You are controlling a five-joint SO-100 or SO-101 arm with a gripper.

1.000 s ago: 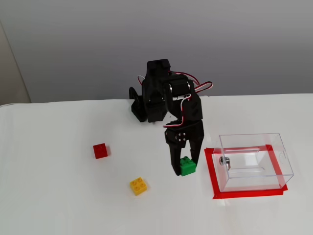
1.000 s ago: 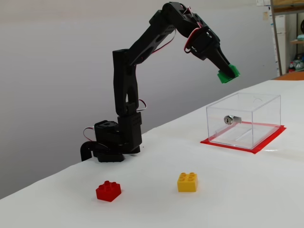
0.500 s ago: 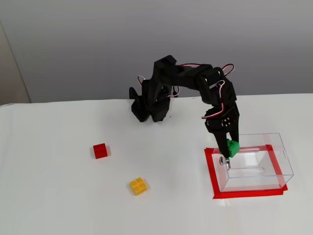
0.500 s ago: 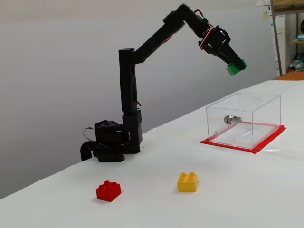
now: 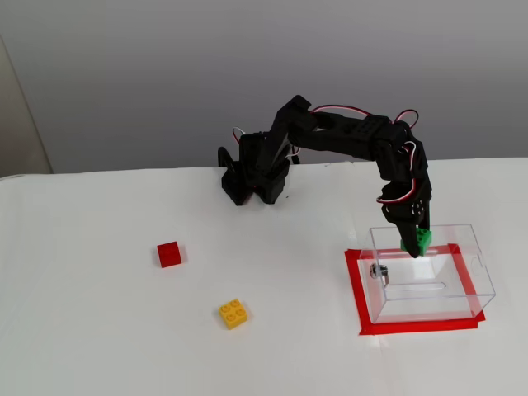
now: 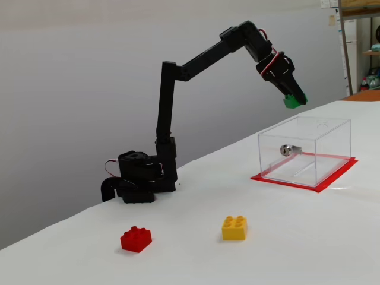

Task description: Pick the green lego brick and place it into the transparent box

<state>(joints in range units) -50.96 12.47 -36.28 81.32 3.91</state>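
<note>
My gripper (image 5: 417, 242) (image 6: 293, 100) is shut on the green lego brick (image 5: 422, 241) (image 6: 291, 101). It holds the brick in the air above the open top of the transparent box (image 5: 429, 289) (image 6: 320, 169), clear of the walls. The box stands on a red taped rectangle (image 5: 360, 293) (image 6: 332, 180) at the right in both fixed views. A small metal fitting (image 5: 379, 271) (image 6: 286, 149) sits on one box wall. The inside of the box looks empty.
A yellow studded brick (image 5: 233, 313) (image 6: 234, 227) and a red brick (image 5: 169, 254) (image 6: 136, 238) lie on the white table, left of the box. The arm's base (image 5: 252, 173) (image 6: 139, 178) stands at the back of the table.
</note>
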